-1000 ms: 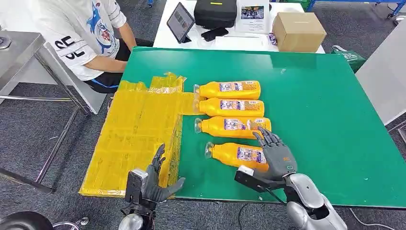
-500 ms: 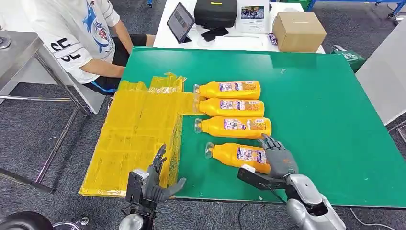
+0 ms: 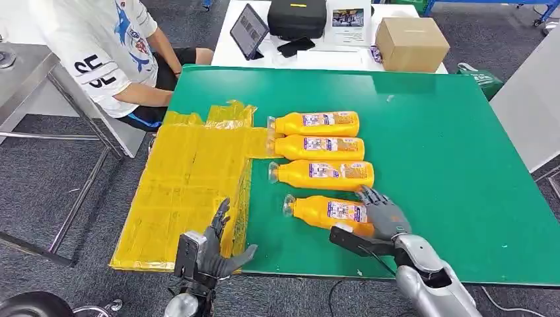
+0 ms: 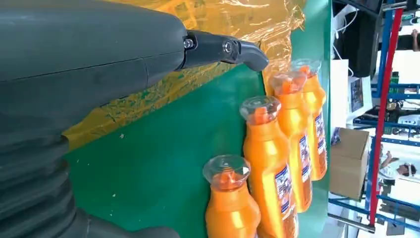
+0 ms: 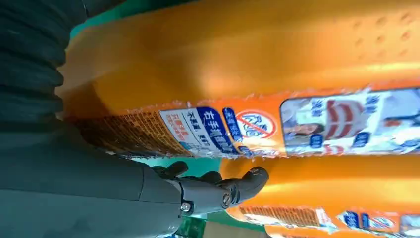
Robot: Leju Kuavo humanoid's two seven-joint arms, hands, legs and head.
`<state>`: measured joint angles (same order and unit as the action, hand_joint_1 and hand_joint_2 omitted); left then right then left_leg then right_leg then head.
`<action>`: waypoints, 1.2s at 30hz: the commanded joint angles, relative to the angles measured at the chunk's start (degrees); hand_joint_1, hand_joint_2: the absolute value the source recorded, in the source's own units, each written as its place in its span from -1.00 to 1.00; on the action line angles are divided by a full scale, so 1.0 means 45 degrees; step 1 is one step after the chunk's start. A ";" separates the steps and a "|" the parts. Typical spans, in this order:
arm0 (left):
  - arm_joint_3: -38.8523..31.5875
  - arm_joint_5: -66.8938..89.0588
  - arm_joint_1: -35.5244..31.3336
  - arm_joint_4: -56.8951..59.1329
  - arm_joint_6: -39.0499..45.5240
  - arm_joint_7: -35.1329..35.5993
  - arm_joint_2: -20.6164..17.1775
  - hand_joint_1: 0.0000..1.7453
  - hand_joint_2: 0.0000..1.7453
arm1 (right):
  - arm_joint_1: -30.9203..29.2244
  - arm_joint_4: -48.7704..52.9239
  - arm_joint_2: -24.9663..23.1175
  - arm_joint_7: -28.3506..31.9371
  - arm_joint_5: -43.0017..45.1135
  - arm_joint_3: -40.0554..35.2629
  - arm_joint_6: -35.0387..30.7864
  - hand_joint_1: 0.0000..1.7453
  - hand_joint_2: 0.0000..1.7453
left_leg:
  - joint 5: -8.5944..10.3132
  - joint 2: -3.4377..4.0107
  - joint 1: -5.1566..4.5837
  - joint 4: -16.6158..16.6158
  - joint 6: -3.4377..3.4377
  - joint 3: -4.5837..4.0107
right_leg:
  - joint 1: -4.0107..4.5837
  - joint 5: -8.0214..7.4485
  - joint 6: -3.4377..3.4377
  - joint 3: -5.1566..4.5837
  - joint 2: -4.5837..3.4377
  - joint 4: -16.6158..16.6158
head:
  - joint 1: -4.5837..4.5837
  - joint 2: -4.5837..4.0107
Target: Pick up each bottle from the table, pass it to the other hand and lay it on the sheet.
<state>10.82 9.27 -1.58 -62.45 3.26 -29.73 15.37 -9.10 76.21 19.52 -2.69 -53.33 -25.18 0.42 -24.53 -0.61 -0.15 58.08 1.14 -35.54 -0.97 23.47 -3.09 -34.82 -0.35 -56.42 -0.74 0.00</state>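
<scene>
**Right hand at the nearest bottle, left hand waiting by the sheet**

My right hand [image 3: 383, 216] lies at the base end of the nearest bottle [image 3: 328, 212], fingers [image 3: 371, 195] stretched over its far side and reaching toward the next bottle [image 3: 322, 174]. From the wrist, the orange body and its label press close against my palm, and my fingers sit in the gap between this bottle and the next one — but I cannot tell whether the fingers are actually clamped on it. The bottle lies on its side on the green table [image 3: 449, 165], clear cap pointing toward the sheet.

My left hand [image 3: 214, 252] hovers at the near edge of the table, holding nothing, fingers apart and pointing up, the thumb out to the side. It sits over the near corner of the yellow sheet [image 3: 188, 185], which covers the left part of the table and hangs past its edge.

Four bottles lie in a row just right of the sheet, all on their sides with caps facing it — the two farthest [image 3: 315, 123] [image 3: 318, 148] have their caps touching its edge. None lies wholly on the sheet.

A person [image 3: 109, 53] in a white printed shirt sits at the far left corner.
</scene>
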 commanded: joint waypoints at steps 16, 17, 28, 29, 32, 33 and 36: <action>0.0178 0.0003 -0.0546 0.1073 -0.0035 0.0071 -0.0113 -1.00 1.00 | -0.0543 -0.2169 -0.0015 0.0341 0.1673 -0.0128 0.0984 1.00 1.00 | -0.0009 -0.0015 0.0021 -0.0016 -0.0016 0.0139 | 0.0026 0.0007 0.0027 0.0157 0.0031 0.0040 | 0.0000 0.0000; 0.0182 -0.0014 -0.0567 0.1128 -0.0020 0.0048 -0.0103 -1.00 1.00 | -0.0453 -0.1997 0.0026 0.0352 0.1689 -0.0146 0.0952 1.00 1.00 | -0.0011 -0.0008 0.0025 -0.0014 -0.0017 0.0145 | 0.0031 0.0005 0.0030 0.0164 0.0026 0.0044 | 0.0005 0.0000; 0.0286 -0.0141 -0.0442 0.0938 0.0037 -0.0030 -0.0149 -1.00 1.00 | 0.0115 -0.0980 -0.0661 0.0872 0.2745 0.0581 0.0051 1.00 1.00 | -0.0027 0.0008 0.0031 -0.0018 -0.0013 0.0185 | 0.0037 0.0010 0.0040 0.0200 0.0019 0.0054 | 0.0000 0.0000; 0.0281 -0.0157 -0.0443 0.0940 0.0056 -0.0047 -0.0147 -1.00 1.00 | 0.0204 -0.0789 -0.0819 0.1184 0.3003 0.0756 -0.0173 1.00 1.00 | -0.0024 0.0007 0.0025 -0.0014 -0.0006 0.0178 | 0.0030 0.0010 0.0029 0.0189 0.0017 0.0046 | 0.0005 0.0000; 0.0304 -0.0242 -0.0457 0.0985 0.0127 -0.0159 -0.0176 -1.00 1.00 | 0.0490 0.0106 -0.1074 0.1964 0.4016 0.0981 -0.0144 1.00 1.00 | -0.0028 0.0009 0.0031 -0.0014 -0.0012 0.0181 | 0.0037 0.0012 0.0038 0.0195 0.0019 0.0048 | 0.0005 0.0000; 0.0306 -0.0275 -0.0479 0.1027 0.0134 -0.0199 -0.0186 -1.00 1.00 | 0.0499 0.0333 -0.1110 0.2200 0.4507 0.1033 -0.0018 1.00 1.00 | -0.0024 0.0024 0.0013 -0.0009 -0.0004 0.0162 | 0.0018 0.0009 0.0025 0.0164 -0.0002 0.0029 | 0.0000 0.0000; 0.0356 -0.0330 -0.0564 0.1142 0.0128 -0.0308 -0.0181 -1.00 1.00 | 0.0453 0.0532 -0.1345 0.2852 0.5155 0.1200 -0.0067 1.00 1.00 | -0.0022 0.0029 0.0007 -0.0009 0.0001 0.0141 | 0.0011 0.0005 0.0020 0.0137 -0.0008 0.0022 | 0.0005 0.0000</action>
<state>11.06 8.37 -2.36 -60.74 3.74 -30.53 15.37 -8.27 75.36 17.42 6.09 -35.02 -22.49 -0.31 -24.61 -0.54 -0.15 58.07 1.21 -34.97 -0.96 23.48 -3.09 -34.26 -0.38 -56.35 -0.72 0.00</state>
